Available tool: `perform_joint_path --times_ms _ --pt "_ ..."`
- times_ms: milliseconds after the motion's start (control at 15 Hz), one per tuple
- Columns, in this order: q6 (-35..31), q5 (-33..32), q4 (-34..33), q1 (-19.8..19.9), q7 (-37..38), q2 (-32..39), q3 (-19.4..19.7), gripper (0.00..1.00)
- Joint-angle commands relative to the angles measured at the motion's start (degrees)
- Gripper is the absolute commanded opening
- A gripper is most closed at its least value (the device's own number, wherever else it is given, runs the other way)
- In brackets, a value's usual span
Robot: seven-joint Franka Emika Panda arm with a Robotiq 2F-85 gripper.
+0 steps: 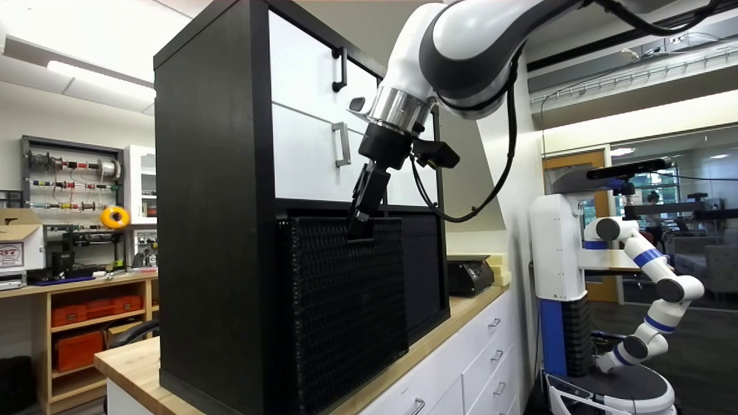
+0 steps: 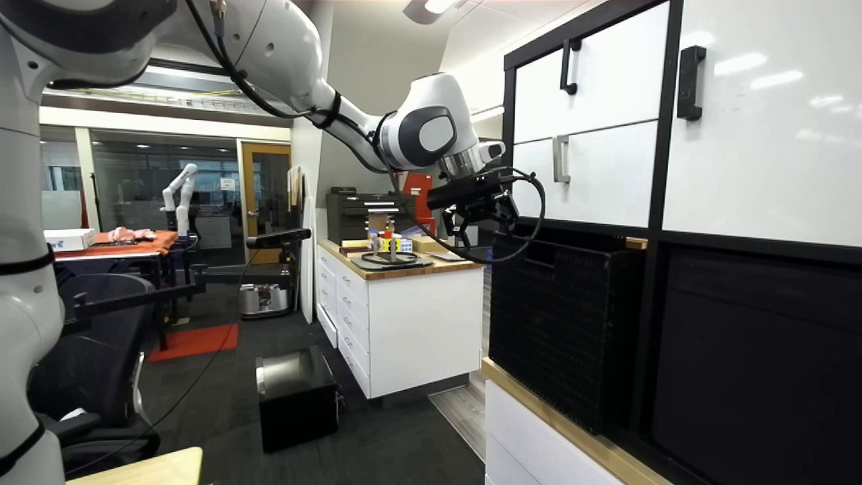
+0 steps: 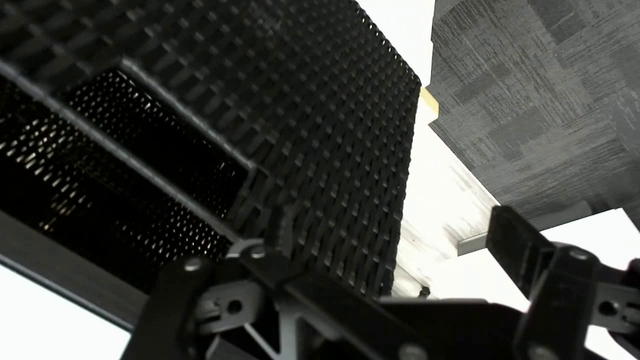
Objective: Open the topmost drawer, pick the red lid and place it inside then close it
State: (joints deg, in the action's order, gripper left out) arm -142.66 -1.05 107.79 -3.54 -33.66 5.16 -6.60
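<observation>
Jutting from the lower left bay of the cabinet (image 1: pixel 207 190) in both exterior views, the black woven drawer (image 1: pixel 351 300), probably the one meant, looks partly opened above the wooden surface (image 1: pixel 130 363). Just beside its upper edge, the gripper (image 3: pixel 392 230) has its jaws spread wide and holds nothing; contact with the drawer cannot be told. No red lid can be made out in any view, so by my judgement fetching it, placing it inside and closing the drawer remain.
</observation>
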Motion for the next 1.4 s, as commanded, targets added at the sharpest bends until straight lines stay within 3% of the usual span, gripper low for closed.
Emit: perform_joint_path --times_ms 0,467,1200,1267,1333 --pt "-2.68 -1.24 -2.5 -0.3 -6.78 1.99 -0.59 1.0" --pt "-6.65 -4.51 -4.14 -0.72 -13.93 5.4 -1.01 1.0" --pt "-6.69 -6.6 -9.18 -0.16 -17.29 11.88 -1.45 1.0" --pt "-6.3 -5.9 -9.61 0.1 -17.83 12.2 -1.78 0.75" --pt "-5.92 -5.4 -9.89 0.33 -18.3 12.39 -2.03 0.74"
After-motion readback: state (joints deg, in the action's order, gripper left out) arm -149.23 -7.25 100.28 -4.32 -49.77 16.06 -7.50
